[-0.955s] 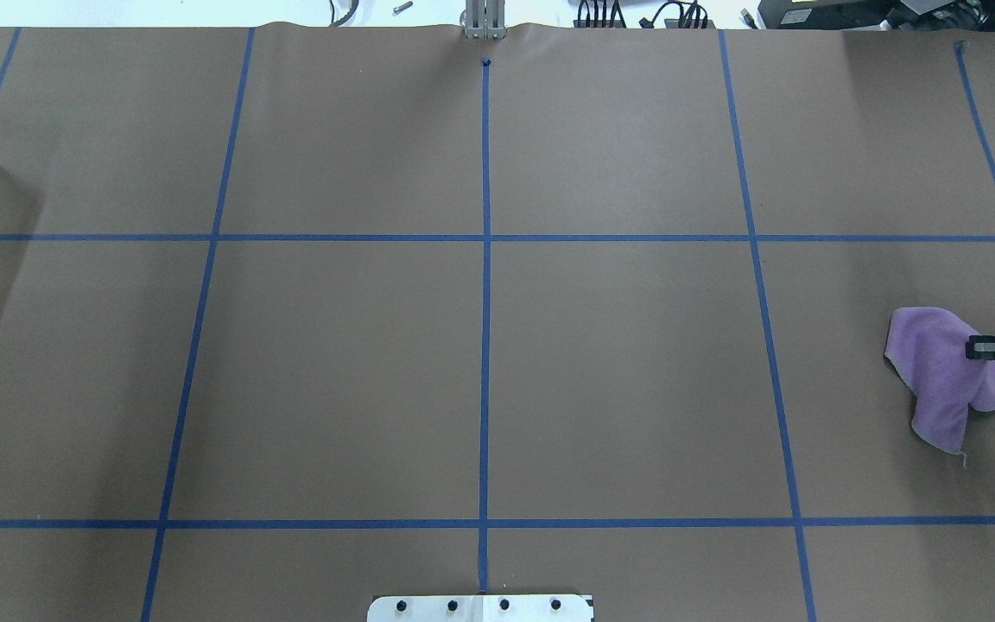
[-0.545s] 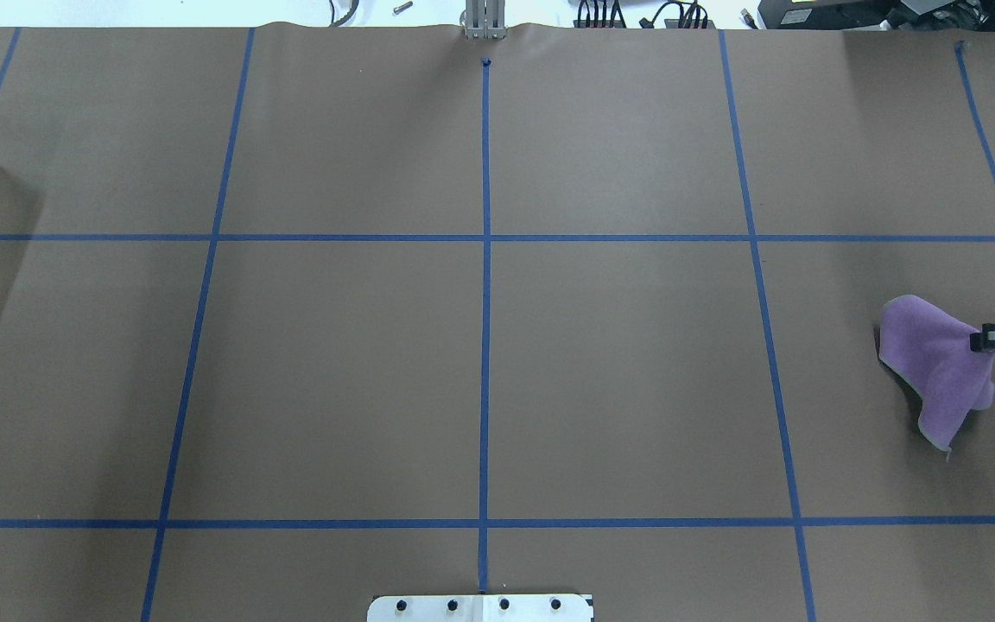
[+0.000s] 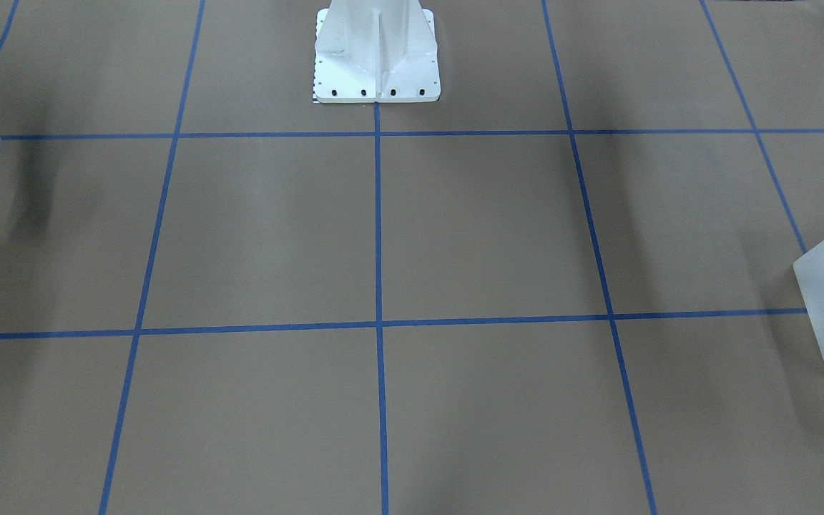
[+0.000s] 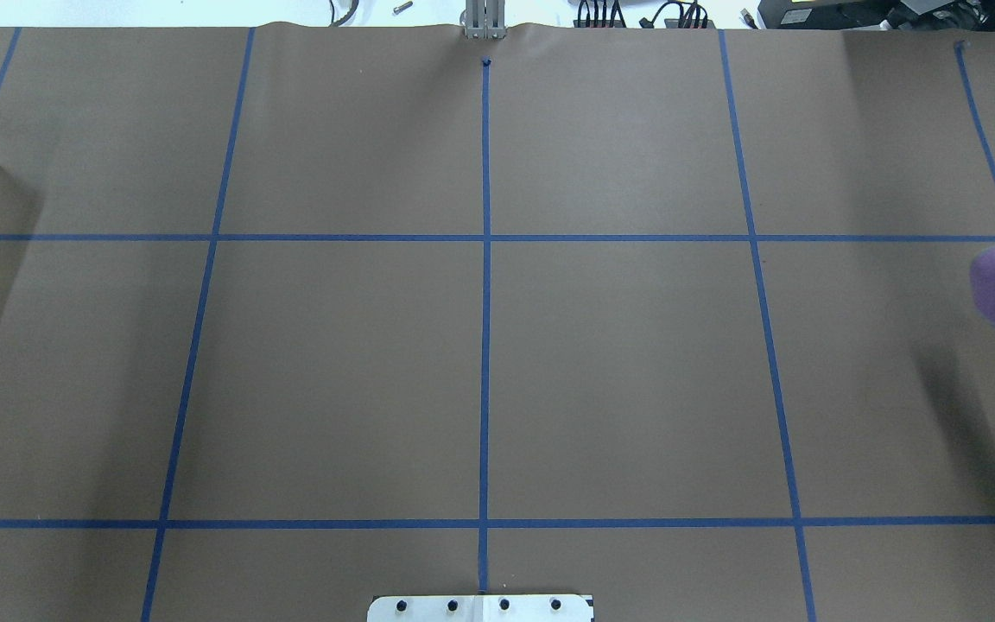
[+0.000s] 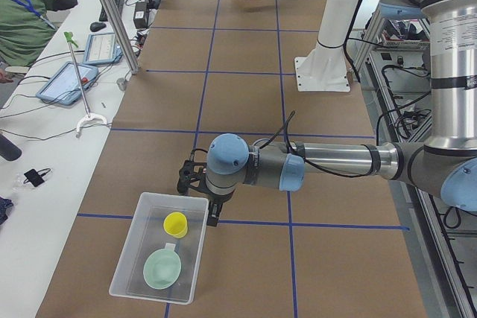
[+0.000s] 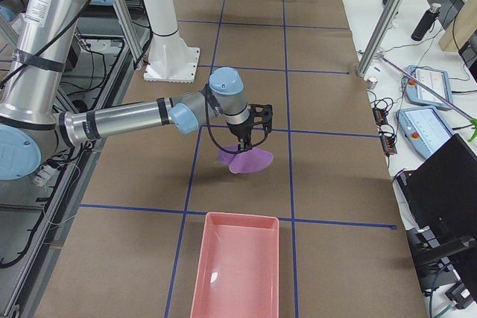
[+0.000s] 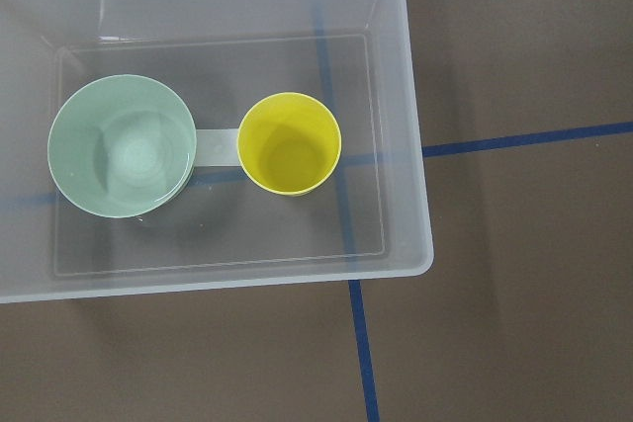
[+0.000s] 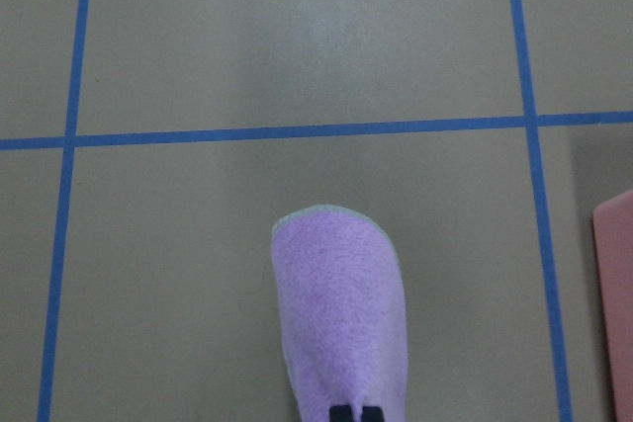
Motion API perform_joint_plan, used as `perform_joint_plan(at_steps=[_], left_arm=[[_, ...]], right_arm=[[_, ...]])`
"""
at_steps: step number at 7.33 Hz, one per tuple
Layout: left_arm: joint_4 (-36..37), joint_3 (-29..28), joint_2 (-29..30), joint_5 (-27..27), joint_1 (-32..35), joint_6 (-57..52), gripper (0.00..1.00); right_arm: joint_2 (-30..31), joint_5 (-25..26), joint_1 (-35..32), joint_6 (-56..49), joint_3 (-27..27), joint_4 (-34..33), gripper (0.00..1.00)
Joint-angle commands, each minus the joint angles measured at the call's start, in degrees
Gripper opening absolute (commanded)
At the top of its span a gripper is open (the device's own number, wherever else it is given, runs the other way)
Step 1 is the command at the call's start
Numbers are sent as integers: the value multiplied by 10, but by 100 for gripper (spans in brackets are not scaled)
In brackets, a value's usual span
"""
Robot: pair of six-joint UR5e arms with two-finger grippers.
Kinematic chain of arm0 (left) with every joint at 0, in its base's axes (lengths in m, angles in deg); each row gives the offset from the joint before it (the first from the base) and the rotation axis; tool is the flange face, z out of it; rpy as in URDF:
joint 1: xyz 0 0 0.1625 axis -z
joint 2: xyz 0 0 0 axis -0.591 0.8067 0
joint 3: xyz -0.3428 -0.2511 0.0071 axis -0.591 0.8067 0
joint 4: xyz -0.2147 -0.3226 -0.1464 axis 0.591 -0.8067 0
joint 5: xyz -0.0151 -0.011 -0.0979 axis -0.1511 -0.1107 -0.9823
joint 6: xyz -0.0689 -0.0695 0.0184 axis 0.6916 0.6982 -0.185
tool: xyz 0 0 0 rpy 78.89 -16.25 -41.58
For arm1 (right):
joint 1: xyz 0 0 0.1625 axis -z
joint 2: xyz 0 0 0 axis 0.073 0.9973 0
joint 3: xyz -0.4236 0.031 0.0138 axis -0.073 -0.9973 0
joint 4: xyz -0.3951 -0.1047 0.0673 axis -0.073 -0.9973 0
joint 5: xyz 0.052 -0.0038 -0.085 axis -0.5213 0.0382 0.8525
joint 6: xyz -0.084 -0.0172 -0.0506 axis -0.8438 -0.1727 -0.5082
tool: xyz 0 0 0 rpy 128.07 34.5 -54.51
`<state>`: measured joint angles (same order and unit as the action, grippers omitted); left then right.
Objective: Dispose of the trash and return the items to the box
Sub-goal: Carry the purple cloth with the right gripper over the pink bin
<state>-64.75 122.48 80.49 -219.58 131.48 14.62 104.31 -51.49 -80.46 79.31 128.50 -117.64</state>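
The right gripper (image 8: pixel 353 412) was clamped on the purple cloth (image 8: pixel 341 313), which hung from it over the table (image 6: pixel 335 176) near the pink tray (image 6: pixel 237 266). The left gripper (image 5: pixel 214 216) was positioned near the box (image 7: pixel 415 145); its opening could not be determined. The cup (image 7: pixel 290 143) and bowl (image 7: pixel 123 145) stood side by side inside the box.

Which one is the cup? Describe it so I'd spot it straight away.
At the end of the table on the robot's left sits a frosted white box. Two things stand inside it; the cup is the yellow one, narrower than the mint-green bowl beside it.
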Motion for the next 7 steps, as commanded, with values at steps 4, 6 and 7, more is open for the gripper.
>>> perform_joint_plan(at_steps=[4,6,7], left_arm=[[4,-13,-6,0,-2,0,99],[1,-12,-9,-1,-2,-2,99],[0,-13,-9,0,-2,-2,99]], right_arm=[[-83,-16,-243,-487,-70,-322,0],[-90,-12,-253,-560,-196,-246,0],[-97,-13,-252,-539,-249,-187,0]])
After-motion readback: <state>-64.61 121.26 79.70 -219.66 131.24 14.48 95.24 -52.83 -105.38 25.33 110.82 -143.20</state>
